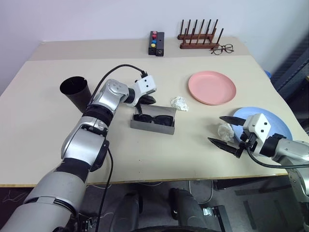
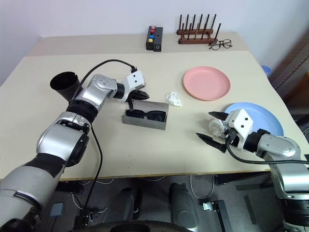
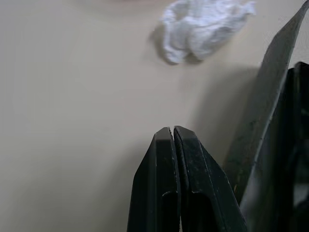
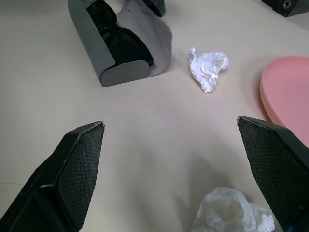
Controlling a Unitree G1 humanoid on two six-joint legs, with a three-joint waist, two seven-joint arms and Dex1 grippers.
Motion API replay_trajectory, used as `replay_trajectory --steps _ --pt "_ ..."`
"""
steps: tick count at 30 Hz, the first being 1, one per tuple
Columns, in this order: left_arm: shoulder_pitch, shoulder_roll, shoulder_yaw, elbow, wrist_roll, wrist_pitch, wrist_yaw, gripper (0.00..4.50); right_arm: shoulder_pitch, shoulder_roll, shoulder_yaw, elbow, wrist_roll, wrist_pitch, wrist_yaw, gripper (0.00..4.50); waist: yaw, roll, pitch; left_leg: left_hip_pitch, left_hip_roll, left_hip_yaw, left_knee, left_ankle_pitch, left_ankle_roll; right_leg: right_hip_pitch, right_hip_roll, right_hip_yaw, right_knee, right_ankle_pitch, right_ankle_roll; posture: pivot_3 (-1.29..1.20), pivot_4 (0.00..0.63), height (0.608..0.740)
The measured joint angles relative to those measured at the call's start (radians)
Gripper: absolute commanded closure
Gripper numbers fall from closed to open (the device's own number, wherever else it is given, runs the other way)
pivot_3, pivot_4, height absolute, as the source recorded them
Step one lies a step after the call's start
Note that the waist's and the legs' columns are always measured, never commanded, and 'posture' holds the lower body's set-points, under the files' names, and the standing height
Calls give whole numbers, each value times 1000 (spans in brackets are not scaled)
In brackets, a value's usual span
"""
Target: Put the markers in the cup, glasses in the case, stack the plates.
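Note:
The grey case lies open at mid-table with the black sunglasses inside it. My left gripper is shut just behind the case, beside its raised lid, with its fingertips pressed together on nothing. The black cup stands at the left. A salmon pink plate sits at the right rear, and a light blue plate lies at the right edge. My right gripper is open in front of the blue plate, holding nothing. The markers are out of view.
One crumpled white tissue lies between the case and the pink plate, and another sits between my right fingers. At the back are a wooden peg rack, thin-rimmed eyeglasses and a black box with coloured buttons.

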State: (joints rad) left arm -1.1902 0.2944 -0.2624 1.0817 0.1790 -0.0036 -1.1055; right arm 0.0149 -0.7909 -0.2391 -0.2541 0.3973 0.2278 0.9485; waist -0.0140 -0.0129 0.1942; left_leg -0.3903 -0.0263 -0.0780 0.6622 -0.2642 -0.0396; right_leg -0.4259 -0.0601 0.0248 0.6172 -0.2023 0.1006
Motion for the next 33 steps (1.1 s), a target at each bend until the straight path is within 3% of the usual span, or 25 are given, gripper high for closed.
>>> replay_trajectory --steps 7,14,23,33 --pt "106 61 -3 -242 -18 98 -178 4465 -11 6 9 -22 1 17 -17 0 -2 0 0 0 0 0 0 0 0 0 0 0 0 0 0 0 150 740" --pt "272 140 -30 -605 -53 274 -255 4465 -23 6 27 -36 1 34 -25 0 0 0 0 0 0 0 0 0 0 0 0 0 1 0 -1 0 150 740" --pt "334 165 -36 -743 -81 351 -206 4465 -26 7 32 -23 0 26 -20 0 0 1 0 1 0 0 1 0 0 1 0 0 1 0 -1 0 150 740" --pt "303 145 105 -866 -237 445 -63 4465 9 7 8 -17 1 13 -33 0 1 1 0 1 0 0 1 0 0 1 0 0 1 0 -1 0 150 740"
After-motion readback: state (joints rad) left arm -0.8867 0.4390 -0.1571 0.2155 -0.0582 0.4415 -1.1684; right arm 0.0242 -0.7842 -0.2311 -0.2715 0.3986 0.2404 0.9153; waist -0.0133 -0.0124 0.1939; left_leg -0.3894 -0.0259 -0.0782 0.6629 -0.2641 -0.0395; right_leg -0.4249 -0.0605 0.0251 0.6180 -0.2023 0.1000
